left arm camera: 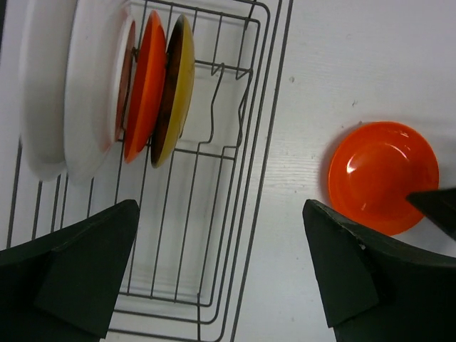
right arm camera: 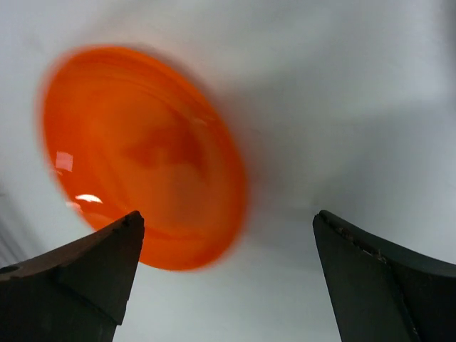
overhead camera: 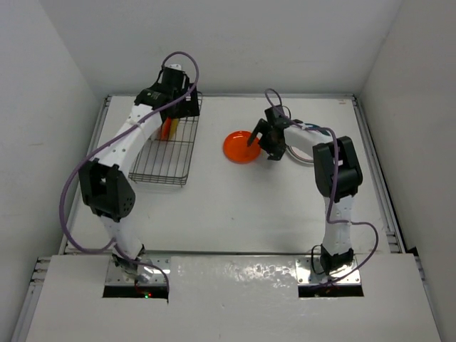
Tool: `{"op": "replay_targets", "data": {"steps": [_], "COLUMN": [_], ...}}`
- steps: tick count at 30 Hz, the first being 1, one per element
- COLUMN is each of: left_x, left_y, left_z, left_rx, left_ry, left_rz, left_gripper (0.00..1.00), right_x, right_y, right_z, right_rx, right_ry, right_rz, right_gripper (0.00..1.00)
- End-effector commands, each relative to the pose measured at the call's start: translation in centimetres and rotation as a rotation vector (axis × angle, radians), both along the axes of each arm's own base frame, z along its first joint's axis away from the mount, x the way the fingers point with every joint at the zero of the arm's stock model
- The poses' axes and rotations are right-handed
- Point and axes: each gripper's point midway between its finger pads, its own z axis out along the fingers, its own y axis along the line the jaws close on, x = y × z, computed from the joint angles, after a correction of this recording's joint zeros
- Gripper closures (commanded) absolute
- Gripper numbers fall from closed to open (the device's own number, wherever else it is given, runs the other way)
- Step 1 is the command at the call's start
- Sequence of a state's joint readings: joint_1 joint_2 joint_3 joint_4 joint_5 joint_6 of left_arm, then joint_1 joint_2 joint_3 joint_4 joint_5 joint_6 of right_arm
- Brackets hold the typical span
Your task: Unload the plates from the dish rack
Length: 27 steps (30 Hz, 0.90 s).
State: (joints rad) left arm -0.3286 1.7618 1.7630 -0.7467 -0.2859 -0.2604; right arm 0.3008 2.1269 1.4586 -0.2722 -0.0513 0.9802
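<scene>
Over far end of dish rack, L gripper hangs w/ jaws wide apart, nothing between them. R gripper also spread, empty, poised over loose orange plate; contact unclear, view blurred.

Step in hand (my read): L picks a plate from rack. To do it well:
- Take yellowish plate first. It is outermost in the row, w/ free slots beside it.
- One finger each side of its top rim, clamp, lift straight up till clear of dividers, then swing right.
- Keep R off the drop spot.

Plates:
- Loose orange plate lies flat on table, right of rack, glossy.
- In rack, on edge, close-packed: yellowish plate, upright orange plate, then white plates.
- Reddish rim shows between orange and white.
</scene>
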Motion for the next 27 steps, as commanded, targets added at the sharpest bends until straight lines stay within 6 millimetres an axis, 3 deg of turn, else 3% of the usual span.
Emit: {"op": "replay_targets", "data": {"steps": [1, 2, 4, 5, 6, 8, 10, 13, 19, 27], "left_x": [1.3, 1.9, 3.1, 3.9, 4.3, 5.5, 6.2, 7.0, 7.3, 7.4], "left_y": [-0.7, -0.9, -1.0, -1.1, -1.0, -1.1, -0.9, 0.1, 1.3, 2.6], "left_z": [1.3, 1.4, -0.3, -1.1, -1.4, -2.5, -2.7, -4.4, -5.5, -4.5], "left_rx": [-0.057, -0.068, -0.074, -0.071, -0.066, -0.064, -0.053, -0.037, 0.015, 0.085], "left_ry": [0.002, 0.004, 0.035, 0.046, 0.053, 0.07, 0.068, 0.096, 0.105, 0.084], "left_rz": [-0.05, -0.066, -0.086, -0.09, -0.092, -0.101, -0.094, -0.063, -0.047, -0.035], "left_gripper": [0.04, 0.06, 0.13, 0.16, 0.22, 0.3, 0.33, 0.33, 0.33, 0.31], "right_x": [-6.3, -6.9, -9.2, -9.0, -10.6, -11.5, -12.3, -13.4, -15.0, -16.5], "right_y": [-7.4, -7.8, -9.3, -9.2, -9.4, -9.2, -9.0, -9.1, -9.4, -9.7], "right_z": [2.4, 4.3, 4.6, 5.4, 6.0, 6.9, 7.1, 7.2, 6.3, 4.2], "right_rx": [-0.366, -0.382, -0.418, -0.411, -0.388, -0.356, -0.341, -0.338, -0.353, -0.36], "right_ry": [0.184, 0.146, 0.152, 0.102, 0.081, 0.027, 0.021, 0.027, 0.049, 0.109], "right_rz": [-0.062, -0.052, -0.053, -0.042, -0.03, -0.012, 0.009, 0.054, 0.096, 0.118], "right_gripper": [0.01, 0.01, 0.01, 0.01, 0.01, 0.01, 0.01, 0.01, 0.01, 0.01]}}
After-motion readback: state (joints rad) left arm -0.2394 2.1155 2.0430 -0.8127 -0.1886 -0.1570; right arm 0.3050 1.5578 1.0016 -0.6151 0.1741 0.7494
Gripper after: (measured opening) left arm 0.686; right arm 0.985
